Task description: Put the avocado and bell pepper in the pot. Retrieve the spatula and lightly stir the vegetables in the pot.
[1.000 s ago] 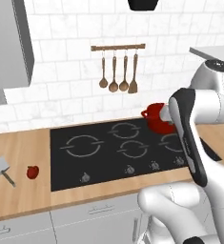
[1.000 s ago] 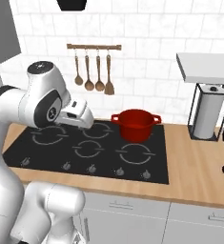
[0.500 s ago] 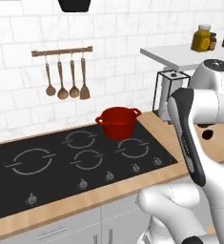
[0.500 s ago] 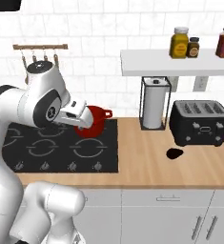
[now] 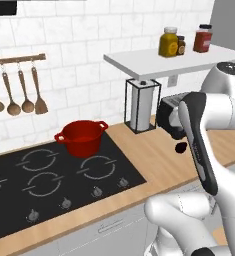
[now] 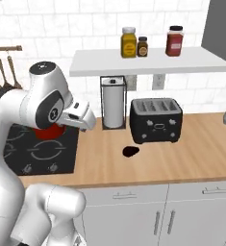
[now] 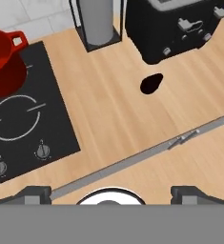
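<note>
Your hand [image 7: 111, 190] hangs high above the tabletop [image 7: 113, 114], fingers spread wide, grasping nothing. The avocado [image 7: 151, 83], a dark oval, lies on the wood well ahead of the hand, just in front of the black toaster [image 7: 180, 26]. The pot [image 5: 82, 136] sits on the cooktop's [image 5: 44, 185] rear burner, far to the left of the avocado; you can't see its inside

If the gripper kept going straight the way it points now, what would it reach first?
Probably the bare wooden counter, between the stove and the avocado. The open gripper holds nothing; depth is uncertain.
</note>
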